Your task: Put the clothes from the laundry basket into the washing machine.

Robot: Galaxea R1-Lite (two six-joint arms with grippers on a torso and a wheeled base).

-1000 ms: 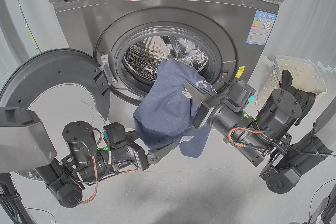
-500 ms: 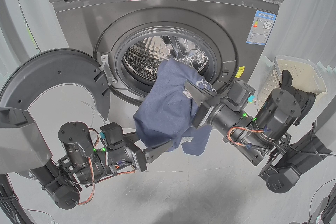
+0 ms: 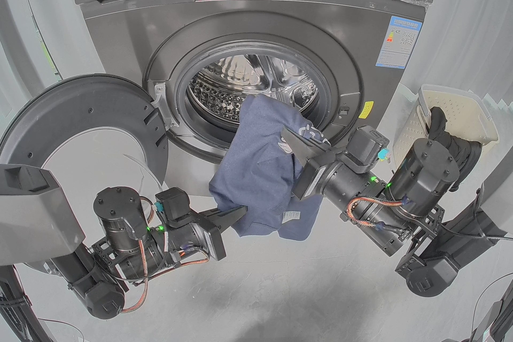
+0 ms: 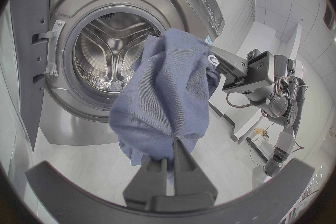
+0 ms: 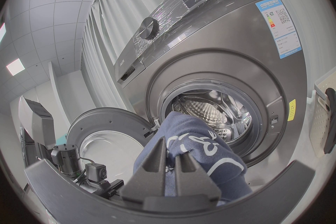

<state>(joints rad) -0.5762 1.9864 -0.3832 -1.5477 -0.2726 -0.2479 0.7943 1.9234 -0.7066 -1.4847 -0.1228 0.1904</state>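
Observation:
A dark blue garment with white print hangs in front of the washing machine's open drum, its top leaning on the drum's lower rim. My right gripper is shut on its upper right side; the right wrist view shows the gripper closed on the printed cloth. My left gripper is below, shut on the lower hem. In the left wrist view, that gripper pinches the garment. The white laundry basket stands to the right with black clothes draped over its rim.
The round machine door is swung wide open to the left, close to my left arm. Bare pale floor lies below the garment and between the arms. The basket sits against the machine's right side.
My left gripper has closed on the garment's hem. The cloth now hangs narrower and its top has sunk a little. The right gripper has barely moved.

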